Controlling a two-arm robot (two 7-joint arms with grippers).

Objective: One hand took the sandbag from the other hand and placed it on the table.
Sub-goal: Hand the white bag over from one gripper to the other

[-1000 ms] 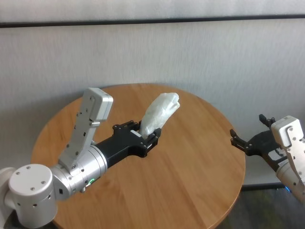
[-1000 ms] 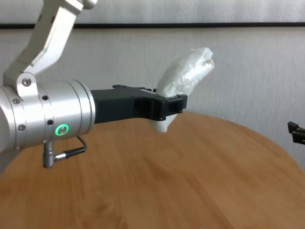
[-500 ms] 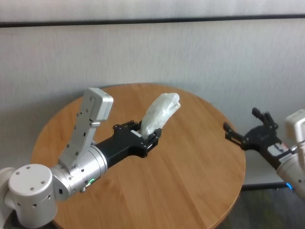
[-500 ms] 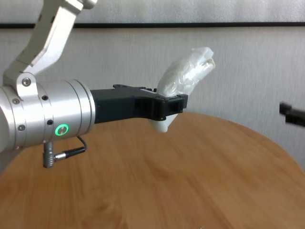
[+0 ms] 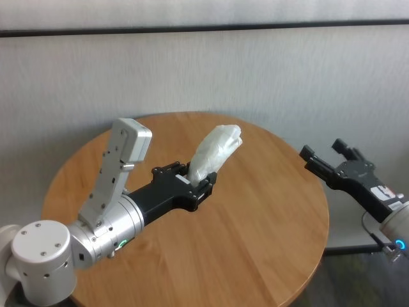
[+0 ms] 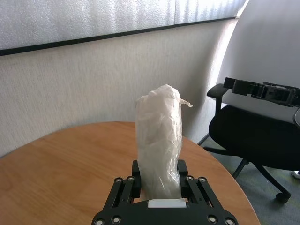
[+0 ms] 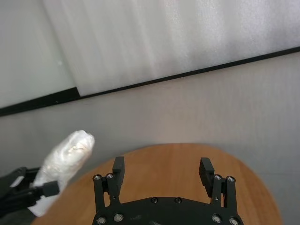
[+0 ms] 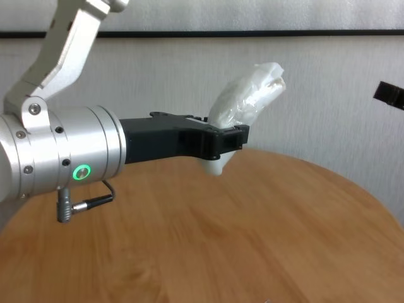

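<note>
My left gripper (image 5: 199, 182), on the wrist with the green ring, is shut on the lower end of the sandbag (image 5: 217, 152). It holds the white crinkled pouch tilted upward above the middle of the round wooden table (image 5: 255, 224). The sandbag also shows in the left wrist view (image 6: 158, 136), the chest view (image 8: 247, 106) and the right wrist view (image 7: 65, 161). My right gripper (image 5: 323, 150), with the red-and-white sticker and blue ring, is open and empty. It hangs in the air just off the table's right edge, well apart from the sandbag, fingers pointing towards the table (image 7: 161, 164).
A black office chair (image 6: 253, 136) stands on the floor beyond the table's right side. A grey wall with a dark stripe (image 5: 204, 29) runs close behind the table. Bare wood lies under and around the held sandbag (image 8: 252, 240).
My right gripper has risen and turned, its fingers now levelled towards the table and sandbag. The left arm and the sandbag have not moved.
</note>
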